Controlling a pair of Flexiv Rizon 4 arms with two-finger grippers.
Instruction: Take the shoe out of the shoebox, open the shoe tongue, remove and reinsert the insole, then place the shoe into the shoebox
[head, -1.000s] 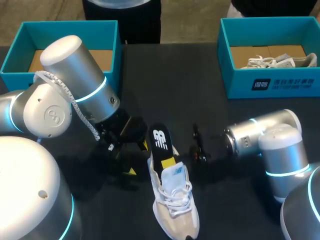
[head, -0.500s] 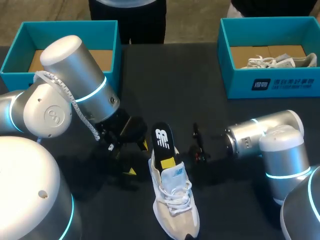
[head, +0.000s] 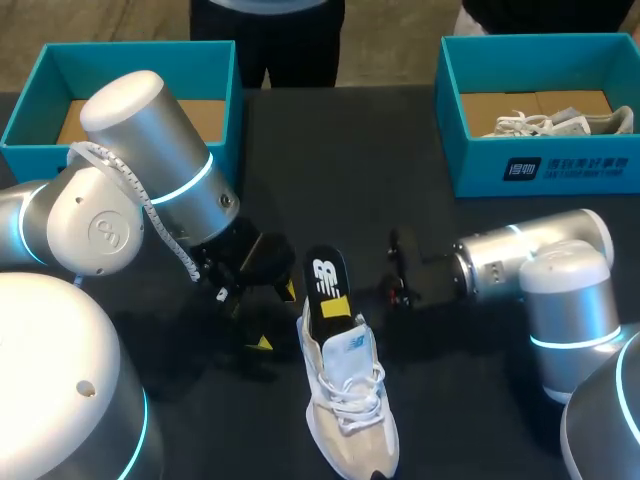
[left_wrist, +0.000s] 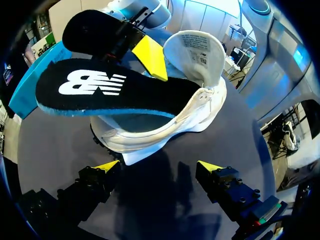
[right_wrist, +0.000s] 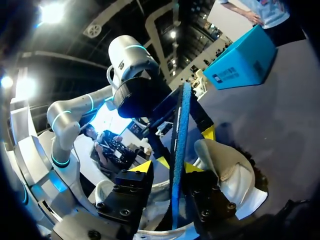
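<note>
Head view, and spotting the white sneaker (head: 350, 400) on the dark surface (head: 330, 150), with toe at 6 o'clock and heel at 12. Spotting too the black insole (head: 325, 285), sticking out of the heel opening toward 12 o'clock along that same long axis, with its front end down inside. Between the parted fingers of the right claw (head: 337, 305), entering from 3 o'clock, one yellow tip on the top face. Backed up by right wrist view: seen edge-on between those two fingers. Over to the left claw (head: 276, 316): spread wide, empty, just at 9 o'clock of the heel, touching nothing. Reads as the insole step, half in, half out. Calls for travel along the 12-to-6 line, not across it. Nearer to the job, clearly, on the right.
</note>
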